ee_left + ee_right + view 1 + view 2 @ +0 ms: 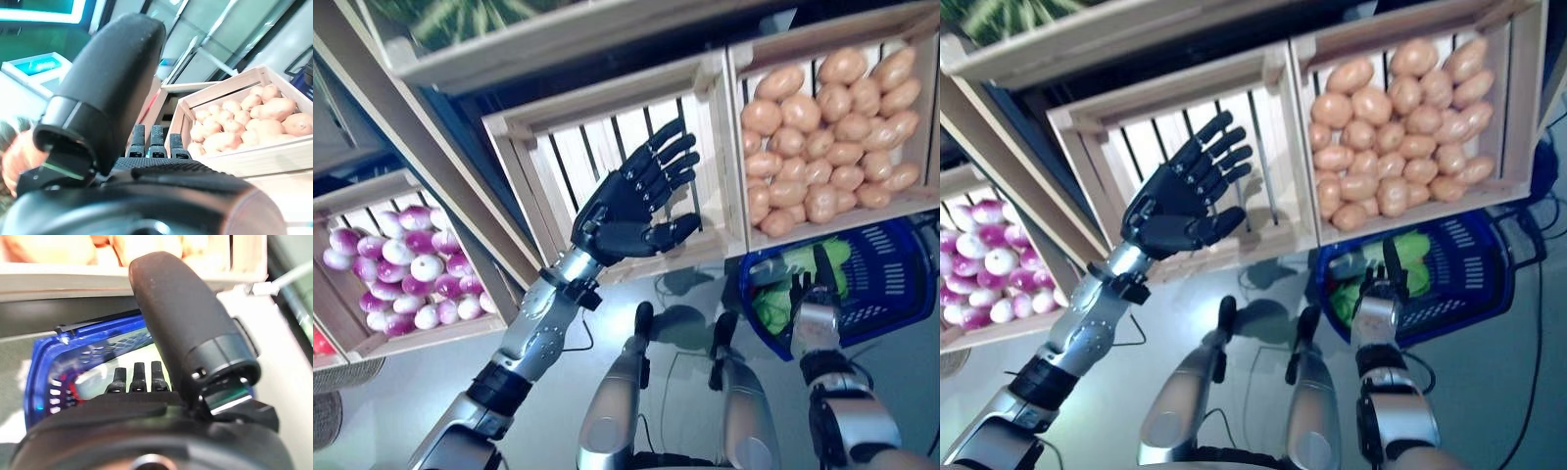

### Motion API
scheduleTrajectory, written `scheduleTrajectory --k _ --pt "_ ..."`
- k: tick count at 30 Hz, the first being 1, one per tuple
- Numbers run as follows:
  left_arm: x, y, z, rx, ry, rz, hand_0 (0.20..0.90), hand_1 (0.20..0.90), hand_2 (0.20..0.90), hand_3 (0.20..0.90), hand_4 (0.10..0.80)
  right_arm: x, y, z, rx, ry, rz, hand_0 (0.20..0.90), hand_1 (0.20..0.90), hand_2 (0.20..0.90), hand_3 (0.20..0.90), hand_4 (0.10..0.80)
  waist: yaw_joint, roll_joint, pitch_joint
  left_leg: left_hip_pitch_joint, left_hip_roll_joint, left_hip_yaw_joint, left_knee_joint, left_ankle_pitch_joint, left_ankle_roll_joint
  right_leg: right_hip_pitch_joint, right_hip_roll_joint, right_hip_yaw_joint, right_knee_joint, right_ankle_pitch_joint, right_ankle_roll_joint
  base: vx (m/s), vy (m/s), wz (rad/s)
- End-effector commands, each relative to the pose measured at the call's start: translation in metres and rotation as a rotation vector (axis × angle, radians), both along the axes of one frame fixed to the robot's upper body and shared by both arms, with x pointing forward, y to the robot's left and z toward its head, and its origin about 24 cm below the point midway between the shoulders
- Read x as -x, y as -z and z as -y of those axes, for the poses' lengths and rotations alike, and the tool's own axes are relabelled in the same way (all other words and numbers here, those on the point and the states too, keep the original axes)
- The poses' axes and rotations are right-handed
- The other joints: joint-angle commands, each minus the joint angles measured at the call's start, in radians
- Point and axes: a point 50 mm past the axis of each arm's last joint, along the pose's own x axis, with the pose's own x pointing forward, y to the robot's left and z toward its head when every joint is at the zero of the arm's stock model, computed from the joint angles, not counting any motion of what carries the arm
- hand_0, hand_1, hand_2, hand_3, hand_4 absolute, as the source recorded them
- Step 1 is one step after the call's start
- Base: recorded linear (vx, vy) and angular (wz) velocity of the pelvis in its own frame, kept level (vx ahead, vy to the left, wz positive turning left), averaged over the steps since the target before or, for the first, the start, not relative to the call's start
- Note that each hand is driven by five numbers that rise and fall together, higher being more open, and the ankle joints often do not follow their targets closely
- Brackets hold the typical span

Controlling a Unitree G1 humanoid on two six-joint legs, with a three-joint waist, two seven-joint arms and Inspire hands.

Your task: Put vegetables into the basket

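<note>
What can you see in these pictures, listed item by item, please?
Crates: at least four wooden; the middle one empty, one on each side of it holding produce.
Potatoes: a heap, too many to count, tan, in the crate on the robot's right.
Onions: a heap, purple and white, in the crate on the robot's left.
Basket: one, blue plastic, on the floor below the potato crate.
Green vegetables: a few, green, already inside the basket; exact kind hard to tell.
Green striped produce: on the upper shelf, only partly in view.
Left robot hand: dark, open, empty, raised in front of the empty crate.
Right robot hand: dark, over the basket; fingers open.
</note>
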Motion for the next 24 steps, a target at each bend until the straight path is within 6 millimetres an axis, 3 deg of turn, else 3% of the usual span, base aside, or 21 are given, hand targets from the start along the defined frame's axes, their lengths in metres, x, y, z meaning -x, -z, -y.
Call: scheduleTrajectory --k 1,3,8,10,19,24 --pt "0.017 0.010 0.002 -0.073 0.087 0.038 0.900 0.900 0.900 0.900 0.800 0.032 0.004 0.010 0.391 -0.144 -0.077 0.900 0.900 0.900 0.900 0.800 -0.026 -0.025 -0.236 0.014 -0.026 -0.020 -0.077 0.013 -0.011 0.091 0.050 -0.040 -0.092 0.053 -0.055 0.269 0.046 0.02" --pt "0.027 0.051 -0.006 -0.164 0.074 -0.149 0.900 0.900 0.900 0.900 0.800 0.052 0.021 -0.008 0.516 -0.401 -0.147 0.900 0.900 0.900 0.900 0.800 -0.045 -0.034 -0.290 0.060 -0.012 -0.014 -0.108 0.021 -0.014 0.136 0.047 -0.035 -0.122 0.060 -0.045 0.274 0.075 -0.01" --pt "0.047 0.125 -0.016 -0.326 0.018 -0.410 0.900 0.900 0.900 0.900 0.800 0.089 0.059 -0.019 0.638 -0.774 -0.334 0.900 0.900 0.900 0.900 0.800 -0.064 -0.045 -0.354 0.112 0.005 -0.003 -0.144 0.019 -0.026 0.188 0.044 -0.038 -0.177 0.074 -0.026 0.163 0.047 -0.02" --pt "0.058 0.165 -0.030 -0.430 -0.046 -0.547 0.900 0.900 0.900 0.900 0.800 0.105 0.081 -0.026 0.664 -0.966 -0.452 0.900 0.900 0.900 0.900 0.800 -0.067 -0.052 -0.378 0.138 0.006 0.005 -0.141 0.004 -0.026 0.207 0.035 -0.039 -0.191 0.077 -0.017 0.129 0.031 -0.03" --pt "0.098 0.249 -0.063 -0.849 -0.179 -0.866 0.900 0.900 0.900 0.900 0.800 0.163 0.133 -0.037 0.480 -1.269 -0.784 0.900 0.900 0.900 0.900 0.800 -0.077 -0.057 -0.414 0.205 0.020 0.034 -0.146 -0.027 -0.030 0.262 0.025 -0.039 -0.198 0.059 -0.007 0.074 0.018 -0.05" --pt "0.132 0.279 -0.078 -0.950 -0.264 -1.110 0.900 0.900 0.900 0.900 0.800 0.188 0.145 -0.036 0.402 -1.262 -0.910 0.900 0.900 0.900 0.900 0.800 -0.086 -0.053 -0.421 0.247 0.025 0.046 -0.141 -0.046 -0.030 0.297 0.022 -0.030 -0.191 0.043 -0.009 0.080 0.015 -0.08"
